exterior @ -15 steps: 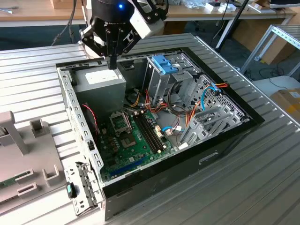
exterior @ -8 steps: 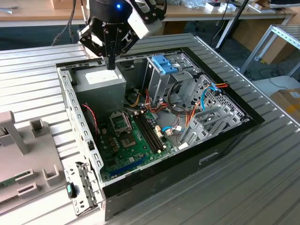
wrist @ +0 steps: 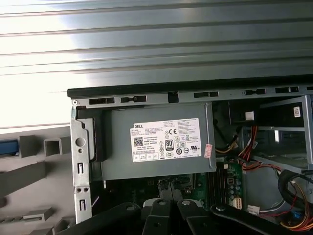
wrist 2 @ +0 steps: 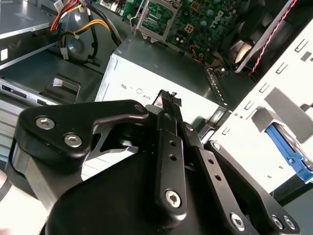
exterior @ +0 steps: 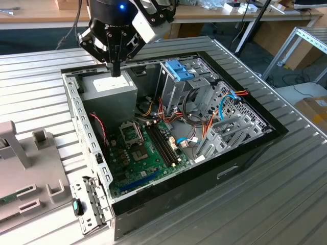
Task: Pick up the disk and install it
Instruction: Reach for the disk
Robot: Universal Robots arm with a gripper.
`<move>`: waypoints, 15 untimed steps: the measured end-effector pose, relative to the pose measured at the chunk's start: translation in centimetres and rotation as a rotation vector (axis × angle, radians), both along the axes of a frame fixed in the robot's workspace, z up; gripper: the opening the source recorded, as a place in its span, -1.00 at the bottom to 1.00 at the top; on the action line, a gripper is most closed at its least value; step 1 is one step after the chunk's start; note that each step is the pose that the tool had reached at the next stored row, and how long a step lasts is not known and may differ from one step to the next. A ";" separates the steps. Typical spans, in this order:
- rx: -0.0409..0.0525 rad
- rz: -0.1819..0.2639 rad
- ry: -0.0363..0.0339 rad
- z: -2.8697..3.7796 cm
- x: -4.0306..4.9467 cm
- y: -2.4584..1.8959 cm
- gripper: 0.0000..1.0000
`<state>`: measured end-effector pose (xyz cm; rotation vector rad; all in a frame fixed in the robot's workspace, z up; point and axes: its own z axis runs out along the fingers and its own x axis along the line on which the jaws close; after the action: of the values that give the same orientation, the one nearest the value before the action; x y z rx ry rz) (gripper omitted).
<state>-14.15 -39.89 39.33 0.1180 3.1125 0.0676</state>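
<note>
Blue-framed disk (wrist 2: 288, 154) beyond case wall (wrist 2: 293, 63), apart from pincer (wrist 2: 168, 100)

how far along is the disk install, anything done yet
Nothing looks done yet. The gripper is shut with nothing in it, poised above the power supply inside the open case. What is probably the disk, a blue-framed part, sits in the pale holder beside the case in the second wrist view. Both the pickup and the install are left.

Open PC case (exterior: 84, 132) on ribbed table (exterior: 265, 204); PSU (exterior: 110, 92), mobo (exterior: 138, 153), drive cage (exterior: 176, 89) inside.
</note>
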 end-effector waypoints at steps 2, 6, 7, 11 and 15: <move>0.0000 0.000 0.0000 0.00 -0.22 0.00 -0.79; 0.0000 0.000 0.0000 0.00 -1.03 0.00 -0.79; 0.0000 0.000 0.0000 0.00 -1.23 0.00 -0.79; 0.0000 0.000 -0.0001 0.00 -2.19 0.00 -0.79; 0.0000 0.000 0.0000 0.00 -3.28 0.00 -0.79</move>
<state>-17.43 -39.89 39.33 0.1180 3.1125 0.0676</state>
